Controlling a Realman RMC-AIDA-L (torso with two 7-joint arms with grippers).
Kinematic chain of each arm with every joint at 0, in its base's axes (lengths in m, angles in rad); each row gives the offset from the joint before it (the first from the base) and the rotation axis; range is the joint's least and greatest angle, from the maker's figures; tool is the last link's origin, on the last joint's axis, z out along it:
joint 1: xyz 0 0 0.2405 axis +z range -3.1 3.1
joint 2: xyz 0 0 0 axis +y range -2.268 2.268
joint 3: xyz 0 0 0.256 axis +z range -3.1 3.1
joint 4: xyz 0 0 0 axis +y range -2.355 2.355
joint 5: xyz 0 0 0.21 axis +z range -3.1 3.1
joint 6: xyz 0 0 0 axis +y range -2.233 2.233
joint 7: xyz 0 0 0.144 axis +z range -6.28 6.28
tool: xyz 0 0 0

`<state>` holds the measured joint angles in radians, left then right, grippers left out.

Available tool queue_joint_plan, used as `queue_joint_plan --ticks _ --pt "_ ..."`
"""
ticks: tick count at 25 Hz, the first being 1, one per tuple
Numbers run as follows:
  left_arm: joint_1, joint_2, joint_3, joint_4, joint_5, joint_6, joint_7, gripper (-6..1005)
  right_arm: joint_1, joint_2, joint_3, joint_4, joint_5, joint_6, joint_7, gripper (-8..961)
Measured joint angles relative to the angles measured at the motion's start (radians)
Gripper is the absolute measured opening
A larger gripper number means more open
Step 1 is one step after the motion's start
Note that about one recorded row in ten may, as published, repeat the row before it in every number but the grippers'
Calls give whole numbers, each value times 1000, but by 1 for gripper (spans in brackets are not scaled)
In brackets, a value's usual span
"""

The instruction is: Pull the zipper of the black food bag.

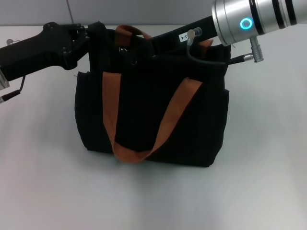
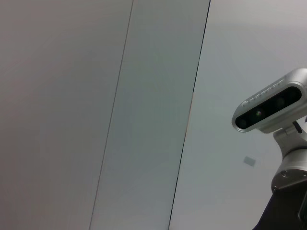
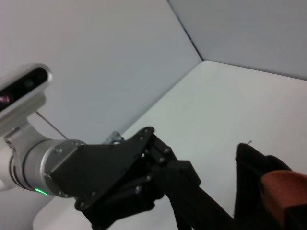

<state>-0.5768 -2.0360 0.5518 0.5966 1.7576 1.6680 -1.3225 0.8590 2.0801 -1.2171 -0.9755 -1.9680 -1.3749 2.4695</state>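
Observation:
The black food bag (image 1: 144,115) stands upright mid-table, its brown-orange strap handles (image 1: 175,110) hanging down the front. My left gripper (image 1: 97,32) reaches in from the left and is shut on the bag's raised top left corner. It also shows in the right wrist view (image 3: 192,201), next to the bag corner (image 3: 249,167). My right gripper (image 1: 134,48) reaches from the upper right over the bag's top opening, its end lost against the black fabric. A small silver piece, seemingly the zipper (image 1: 123,50), glints beside it. I cannot tell whether it is held.
The white table (image 1: 43,182) lies bare around the bag. A grey panelled wall (image 2: 96,115) stands behind. The right arm's wrist camera (image 2: 268,108) shows in the left wrist view.

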Motion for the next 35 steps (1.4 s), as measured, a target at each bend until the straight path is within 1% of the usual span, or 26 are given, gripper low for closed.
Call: queue_joint_plan --ticks 9,12,14,15,16,17,19,20,23,25,26,29,35 --pt "1 0 -4 0 0 -9 4 28 -4 0 -3 -27 -88 -23 65 8" --pt "3 0 -12 0 0 -13 5 28 -12 0 -4 -57 -127 -32 97 9" --pt "4 0 -15 0 0 -15 6 28 -22 1 -3 -91 -163 -43 126 10" --pt "5 0 -15 0 0 -16 6 28 -36 2 -1 -131 -199 -54 157 10" --pt "5 0 -15 0 0 -16 6 28 -36 2 -1 -131 -199 -54 157 10" --pt "5 1 -15 0 0 -17 7 28 -52 3 -3 -174 -229 -62 191 11" --pt "7 1 -15 0 -1 -18 8 28 -60 3 -4 -195 -242 -66 205 11" --pt "8 1 -15 0 -1 -20 9 29 -76 3 -4 -244 -278 -85 234 11" --pt "9 1 -15 0 -1 -22 9 29 -86 3 -1 -280 -308 -103 256 12" --pt "12 1 -15 0 -1 -22 9 29 -98 3 1 -337 -368 -137 296 13" --pt "12 1 -15 0 -1 -22 9 29 -98 3 1 -337 -368 -137 296 13" --pt "15 2 -15 0 -1 -22 9 29 -110 4 5 -389 -416 -170 323 14" --pt "21 2 -15 0 -2 -22 9 29 -129 5 24 -475 -459 -217 353 15"
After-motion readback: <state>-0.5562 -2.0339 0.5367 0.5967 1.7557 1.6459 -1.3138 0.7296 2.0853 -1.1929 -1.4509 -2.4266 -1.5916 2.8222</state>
